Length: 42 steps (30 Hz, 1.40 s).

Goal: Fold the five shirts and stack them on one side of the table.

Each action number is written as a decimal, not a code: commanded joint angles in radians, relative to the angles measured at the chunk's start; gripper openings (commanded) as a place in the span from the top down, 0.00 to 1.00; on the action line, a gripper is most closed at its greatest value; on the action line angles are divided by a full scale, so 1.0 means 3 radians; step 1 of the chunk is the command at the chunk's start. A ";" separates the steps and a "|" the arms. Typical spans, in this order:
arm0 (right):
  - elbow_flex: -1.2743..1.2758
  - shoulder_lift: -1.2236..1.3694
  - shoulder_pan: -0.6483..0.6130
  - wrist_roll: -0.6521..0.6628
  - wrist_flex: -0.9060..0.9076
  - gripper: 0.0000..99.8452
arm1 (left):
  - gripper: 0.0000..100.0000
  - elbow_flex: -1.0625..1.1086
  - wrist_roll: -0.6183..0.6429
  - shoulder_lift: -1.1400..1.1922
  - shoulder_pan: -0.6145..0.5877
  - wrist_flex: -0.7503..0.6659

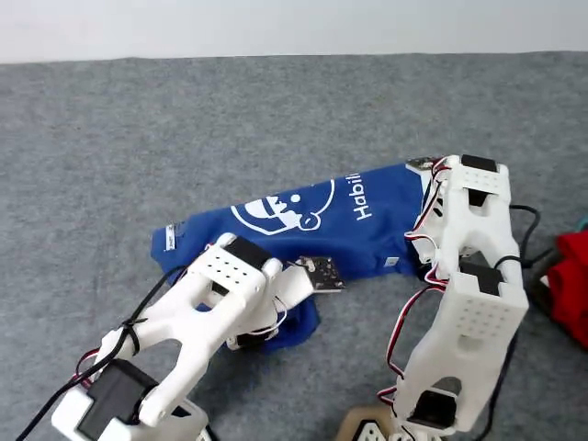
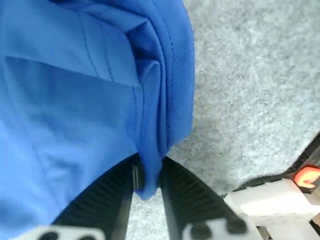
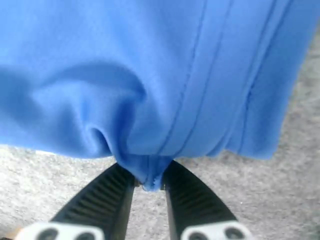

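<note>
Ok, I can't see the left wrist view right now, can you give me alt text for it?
The left gripper is shut on a bunched edge of the blue shirt, with the fabric pinched tight in it. The shirt spreads in folds across most of the picture, with the grey table beside it.

In the high view the white left arm (image 1: 211,303) covers the near-left corner of the blue cotton shirt (image 1: 303,216) with white print. The white right arm (image 1: 469,257) covers the shirt's right end and hides the cloth beneath. Near the right edge of the grey felt-topped table (image 1: 138,138), a crumpled red fabric item (image 1: 574,280) is cut off by the frame, and what it is cannot be told. In the wrist views the shirt runs past the picture edges. The tips of the left gripper (image 2: 146,182) and the right gripper (image 3: 148,180) are partly buried in the blue fold each one pinches.
</note>
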 commanded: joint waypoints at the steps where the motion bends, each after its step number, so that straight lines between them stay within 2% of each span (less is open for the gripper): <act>1: -0.0113 -0.0151 -0.0043 0.0015 -0.0023 0.99 | 0.94 -0.0166 0.0010 -0.0138 0.0026 0.0128; 5: -0.0113 -0.0151 -0.0043 0.0015 -0.0018 0.99 | 0.86 -0.0161 0.0010 -0.0133 0.0010 0.0102; 16: -0.0113 -0.0141 -0.0043 0.0015 -0.0018 0.99 | 0.87 0.0018 0.0005 -0.0107 0.0000 -0.0174; 24: -0.0113 -0.0125 -0.0064 0.0015 -0.0033 0.99 | 0.97 0.0028 0.0010 -0.0133 0.0010 -0.0169; 33: -0.0113 -0.0130 -0.0069 0.0015 -0.0033 0.99 | 0.97 -0.0488 0.0005 -0.0138 0.0020 0.0389; 35: -0.0113 -0.0130 -0.0059 0.0015 -0.0028 0.99 | 0.94 -0.0580 -0.0046 -0.0138 0.0020 0.0476; 38: -0.0113 -0.0130 -0.0049 0.0015 -0.0023 0.99 | 0.89 -0.0601 -0.0107 -0.0138 0.0000 0.0491; 42: -0.0113 -0.0130 -0.0043 0.0015 -0.0023 0.99 | 0.88 -0.0596 -0.0113 -0.0138 0.0005 0.0486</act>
